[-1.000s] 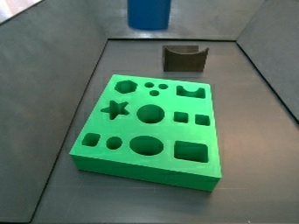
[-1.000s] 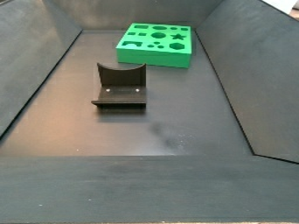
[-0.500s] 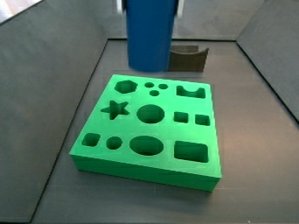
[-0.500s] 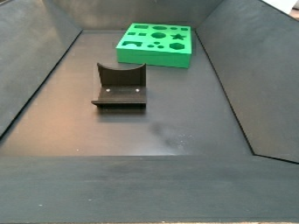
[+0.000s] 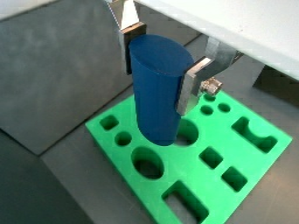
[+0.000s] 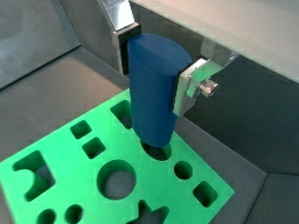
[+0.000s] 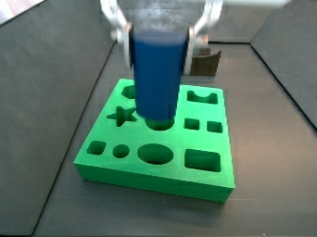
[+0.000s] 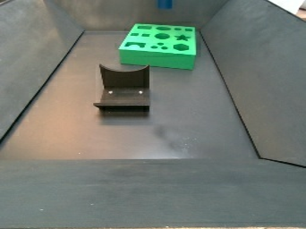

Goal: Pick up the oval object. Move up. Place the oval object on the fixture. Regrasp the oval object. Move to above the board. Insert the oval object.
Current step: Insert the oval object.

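The oval object [image 5: 159, 87], a tall blue block with a rounded top, hangs upright between the two silver fingers [image 5: 198, 73] of the gripper [image 5: 162, 59], which are closed against its upper sides; both wrist views show the plates pressed to it [image 6: 153, 83]. Its lower end sits over the middle of the board [image 5: 264, 154], a bright green slab with many shaped cut-outs. In a side view the block [image 7: 158, 74] covers the large round cut-out region at the board's centre [image 7: 114, 157]; whether its tip touches the board or hovers just above cannot be told. The star cut-out [image 7: 120, 117] lies just beside the block, and the large oval cut-out [image 7: 154, 154] lies nearer the board's front edge, apart from the block. The gripper [image 7: 161, 28] is blurred in this view.

The fixture [image 8: 122, 89], a dark bracket with a curved notch, stands on the dark floor [image 8: 180, 125], well apart from the board [image 8: 143, 55]. It appears behind the gripper in a side view [image 7: 210, 61].

No brand, label or readable writing appears on any surface.
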